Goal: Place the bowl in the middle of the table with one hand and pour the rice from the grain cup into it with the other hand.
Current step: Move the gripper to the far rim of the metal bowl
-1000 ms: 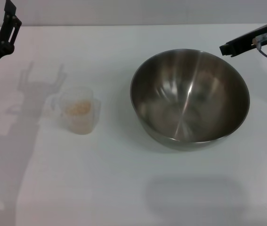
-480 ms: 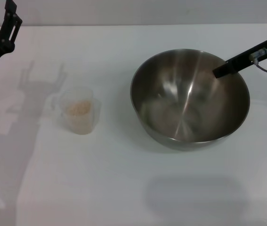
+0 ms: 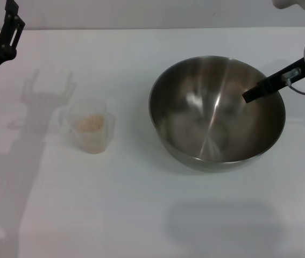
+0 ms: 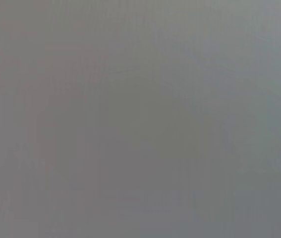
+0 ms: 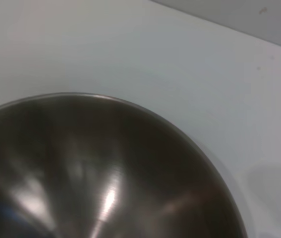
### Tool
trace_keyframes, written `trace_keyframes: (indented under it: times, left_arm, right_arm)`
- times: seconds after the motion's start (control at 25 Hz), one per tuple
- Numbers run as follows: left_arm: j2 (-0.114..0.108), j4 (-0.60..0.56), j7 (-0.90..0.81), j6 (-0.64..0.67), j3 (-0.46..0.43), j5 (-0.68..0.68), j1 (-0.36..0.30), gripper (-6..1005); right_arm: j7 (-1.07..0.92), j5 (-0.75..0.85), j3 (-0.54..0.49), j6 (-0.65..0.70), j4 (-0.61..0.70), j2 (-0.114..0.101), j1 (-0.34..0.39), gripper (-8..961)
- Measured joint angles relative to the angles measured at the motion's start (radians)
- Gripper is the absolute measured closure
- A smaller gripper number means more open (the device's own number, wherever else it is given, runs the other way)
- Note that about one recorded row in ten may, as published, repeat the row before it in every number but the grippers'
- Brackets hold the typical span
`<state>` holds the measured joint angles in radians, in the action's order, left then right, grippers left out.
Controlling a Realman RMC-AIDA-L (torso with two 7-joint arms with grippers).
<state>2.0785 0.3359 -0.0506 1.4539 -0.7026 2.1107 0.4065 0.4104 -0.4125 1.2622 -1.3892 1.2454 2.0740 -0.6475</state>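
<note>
Bowl (image 3: pixel 217 113) sits right of table (image 3: pixel 141 215) centre; right gripper (image 3: pixel 252 94) reaches over its right rim, nearer arm. Finger opening can't be told. Left gripper (image 3: pixel 9 24) parked far left, beyond grain cup (image 3: pixel 90 126).

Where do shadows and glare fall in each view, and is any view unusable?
Head view: arm shadows darken the plain white table at left and around the translucent plastic grain cup; bright streaks glare inside the large stainless-steel bowl. Right wrist view: similar streaks on the bowl's inner wall. Left wrist view: uniform grey, showing nothing recognisable.
</note>
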Motion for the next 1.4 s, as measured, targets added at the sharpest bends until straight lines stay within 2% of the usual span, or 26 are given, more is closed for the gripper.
trace_keyframes:
  times: [0.2, 0.32, 1.0, 1.4]
  left_arm:
    - [0.0, 0.0, 0.0, 0.0, 0.001, 0.001, 0.0, 156]
    - [-0.001, 0.0, 0.0, 0.0, 0.002, 0.002, -0.001, 156]
    - [-0.001, 0.0, 0.0, 0.008, 0.005, 0.002, -0.009, 155]
    - [0.0, 0.0, 0.0, 0.011, 0.005, 0.003, -0.009, 155]
  right_arm:
    - [0.016, -0.004, -0.003, 0.038, -0.021, 0.001, 0.009, 302]
    - [0.021, -0.005, -0.003, 0.043, -0.023, 0.001, 0.011, 480]
    - [0.047, -0.009, -0.02, 0.047, 0.0, 0.002, 0.024, 871]
    - [0.062, -0.065, -0.045, 0.051, 0.101, 0.0, 0.06, 910]
